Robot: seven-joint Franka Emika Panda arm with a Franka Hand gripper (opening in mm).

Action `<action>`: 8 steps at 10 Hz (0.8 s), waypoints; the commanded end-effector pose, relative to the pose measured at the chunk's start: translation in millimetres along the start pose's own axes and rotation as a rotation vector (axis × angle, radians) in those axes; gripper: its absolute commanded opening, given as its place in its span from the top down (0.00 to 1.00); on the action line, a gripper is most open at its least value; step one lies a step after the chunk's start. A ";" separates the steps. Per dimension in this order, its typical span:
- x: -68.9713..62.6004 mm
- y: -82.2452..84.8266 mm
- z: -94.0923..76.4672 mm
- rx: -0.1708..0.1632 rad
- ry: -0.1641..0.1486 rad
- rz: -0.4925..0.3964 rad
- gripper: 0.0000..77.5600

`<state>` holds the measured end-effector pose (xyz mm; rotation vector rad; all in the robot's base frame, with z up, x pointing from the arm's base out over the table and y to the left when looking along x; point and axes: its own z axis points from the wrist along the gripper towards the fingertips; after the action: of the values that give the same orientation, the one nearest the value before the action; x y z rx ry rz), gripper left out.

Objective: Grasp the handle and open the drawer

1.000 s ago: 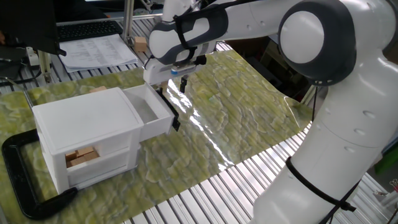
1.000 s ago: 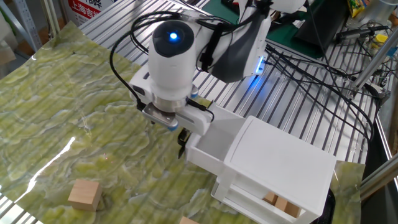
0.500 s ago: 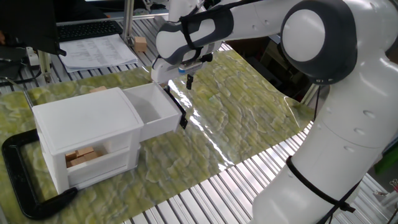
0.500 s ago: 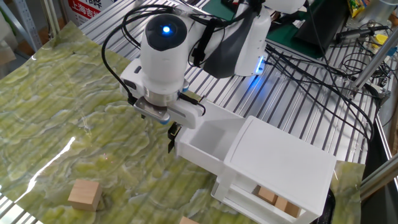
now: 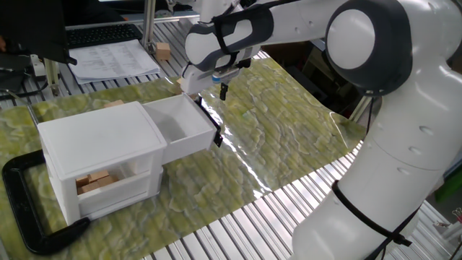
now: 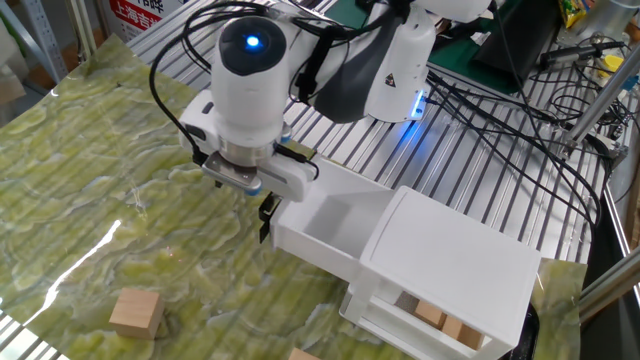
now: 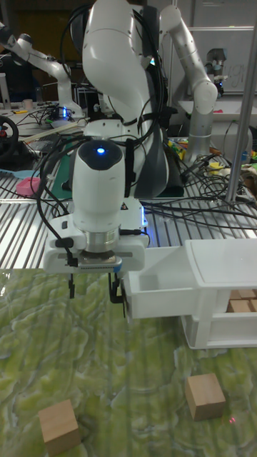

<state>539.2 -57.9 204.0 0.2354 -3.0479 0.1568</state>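
The white drawer (image 5: 189, 140) (image 6: 322, 243) (image 7: 160, 301) stands pulled well out of the small white cabinet (image 5: 94, 133), and its inside looks empty. Its slim black handle (image 5: 209, 128) (image 7: 126, 303) runs across the drawer front. My gripper (image 7: 93, 287) (image 5: 216, 88) (image 6: 248, 188) hangs right at that front, pointing down. In the tall fixed view its fingers stand far apart, the right one just beside the handle and the left one over the mat. I cannot tell whether a finger touches the handle.
Wooden blocks (image 7: 205, 396) (image 7: 58, 427) (image 6: 135, 312) lie on the green mat in front of the drawer. More blocks (image 5: 94, 182) sit in the cabinet's lower compartment. A black clamp frame (image 5: 22, 209) holds the cabinet. Cables and papers lie behind on the slatted table.
The drawer has slid further out of the cabinet, and my gripper has moved with its front in the same direction.
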 end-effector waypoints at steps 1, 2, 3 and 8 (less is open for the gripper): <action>-2.2 -8.2 -3.7 0.004 -0.001 -0.009 0.00; -2.3 -7.9 -3.9 0.001 -0.003 -0.005 0.00; -2.8 -5.9 -5.1 -0.013 -0.012 0.011 0.00; -4.3 15.5 -30.8 -0.090 0.005 0.030 0.00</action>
<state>543.3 -38.8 222.8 0.1814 -3.0532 0.0470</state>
